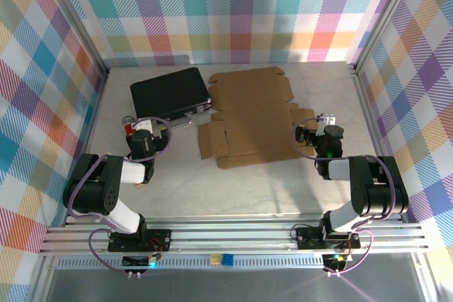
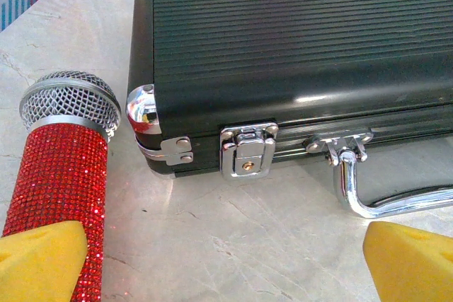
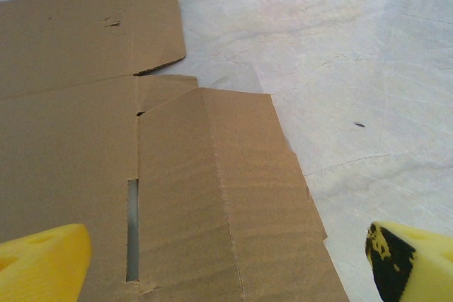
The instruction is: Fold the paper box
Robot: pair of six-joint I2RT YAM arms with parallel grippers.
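The paper box (image 1: 251, 114) lies flat and unfolded in the middle of the table, a brown die-cut cardboard sheet with flaps and tabs. My right gripper (image 1: 311, 134) hovers at the sheet's right edge. In the right wrist view it (image 3: 226, 266) is open, its yellow pads (image 3: 42, 263) far apart over a side flap (image 3: 233, 196) with a narrow slot (image 3: 132, 228). My left gripper (image 1: 145, 125) is to the left of the sheet, near the black case, and it (image 2: 226, 266) is open over bare table with nothing between its pads (image 2: 414, 259).
A black ribbed case (image 1: 170, 93) with chrome latches (image 2: 248, 150) and a handle (image 2: 375, 196) lies just left of the cardboard. A red glitter microphone (image 2: 64, 175) lies beside the case's corner, close to my left pad. Checked walls and metal rails enclose the table.
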